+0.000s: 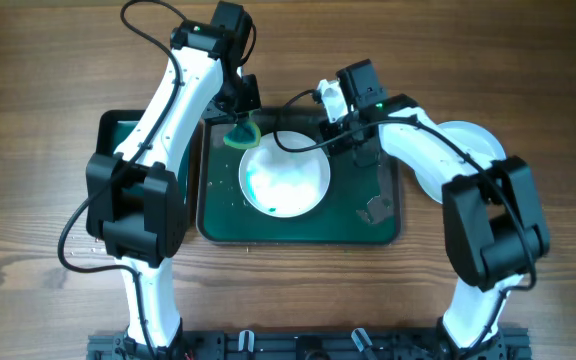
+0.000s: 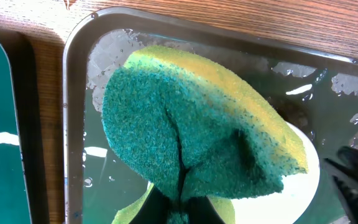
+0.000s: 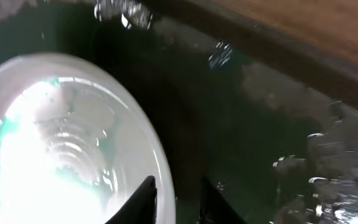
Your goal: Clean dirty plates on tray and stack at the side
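Note:
A white plate [image 1: 284, 181] with teal smears lies in the dark green tray [image 1: 218, 215]. My left gripper [image 1: 238, 112] is shut on a green and yellow sponge [image 1: 240, 135], held over the plate's far-left rim. In the left wrist view the sponge [image 2: 191, 124] fills the middle above the gripper [image 2: 182, 211], with the plate [image 2: 291, 193] underneath. My right gripper [image 1: 340, 135] is at the plate's far-right rim. In the right wrist view its fingers [image 3: 176, 202] straddle the rim of the plate [image 3: 61, 143], closing on it.
A second white plate [image 1: 465, 140] sits on the table to the right, partly under my right arm. A dark green board [image 1: 118, 130] lies left of the tray. The tray floor [image 3: 241, 124] is wet, with a grey patch [image 1: 376, 208] near its right side.

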